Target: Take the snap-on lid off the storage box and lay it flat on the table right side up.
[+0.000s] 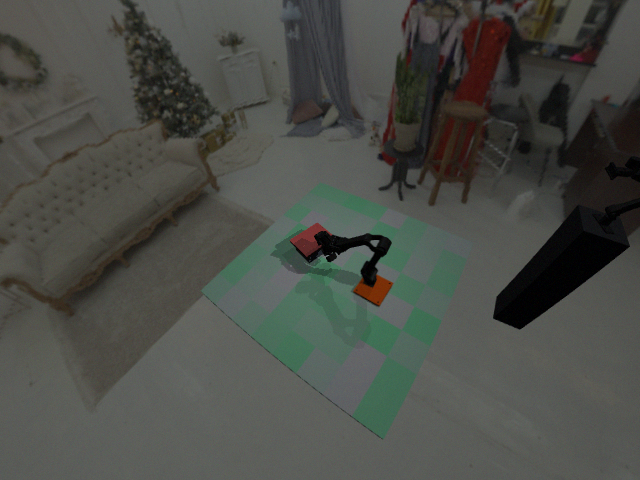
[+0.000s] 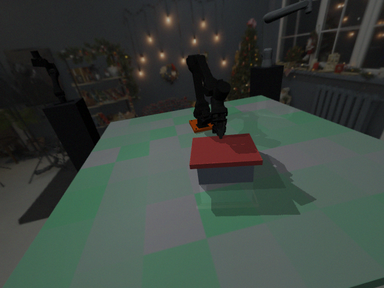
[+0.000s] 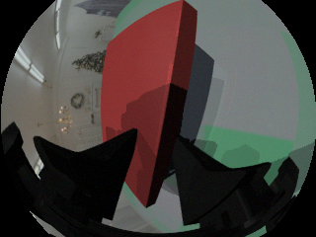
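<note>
The red lid (image 1: 309,238) (image 2: 213,152) (image 3: 135,69) lies level, right side up, on the storage box (image 2: 226,174) (image 3: 201,84) and overhangs its walls. The box stands on the table; its upper part looks blue-grey and its lower part clear. My gripper (image 1: 324,249) (image 2: 220,136) (image 3: 156,136) is open around the lid's edge nearest the arm's base. In the wrist view one finger is at the lid's top face and the other at its underside. The box wall behind the fingers is partly hidden.
The green and grey checkered table (image 1: 297,330) (image 2: 173,223) carries the box and my arm's orange base plate (image 1: 379,298) (image 2: 194,126). A black pillar (image 1: 558,268) (image 2: 66,126) with another small arm stands off the table.
</note>
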You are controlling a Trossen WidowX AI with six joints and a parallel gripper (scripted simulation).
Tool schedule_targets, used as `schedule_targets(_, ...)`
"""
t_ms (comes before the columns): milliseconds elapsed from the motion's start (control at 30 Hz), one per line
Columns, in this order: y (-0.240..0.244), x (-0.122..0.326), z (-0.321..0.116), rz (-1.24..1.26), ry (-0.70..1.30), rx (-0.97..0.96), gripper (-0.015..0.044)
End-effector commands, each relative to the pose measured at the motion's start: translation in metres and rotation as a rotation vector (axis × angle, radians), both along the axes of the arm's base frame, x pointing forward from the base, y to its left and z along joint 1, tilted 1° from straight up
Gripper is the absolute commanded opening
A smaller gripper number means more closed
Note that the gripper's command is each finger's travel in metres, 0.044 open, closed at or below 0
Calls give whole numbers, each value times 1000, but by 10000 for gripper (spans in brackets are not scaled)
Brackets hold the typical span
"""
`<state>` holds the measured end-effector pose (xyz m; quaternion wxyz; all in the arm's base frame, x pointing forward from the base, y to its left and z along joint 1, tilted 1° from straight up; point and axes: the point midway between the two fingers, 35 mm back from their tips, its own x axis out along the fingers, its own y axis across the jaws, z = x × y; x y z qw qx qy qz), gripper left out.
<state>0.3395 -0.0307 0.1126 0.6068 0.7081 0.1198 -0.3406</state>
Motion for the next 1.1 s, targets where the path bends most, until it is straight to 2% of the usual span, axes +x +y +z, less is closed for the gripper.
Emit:
schedule_targets(0, 0, 0, 3, 0, -2, 0, 0)
schedule_targets(1067, 0, -1, 9, 0, -2, 0, 0)
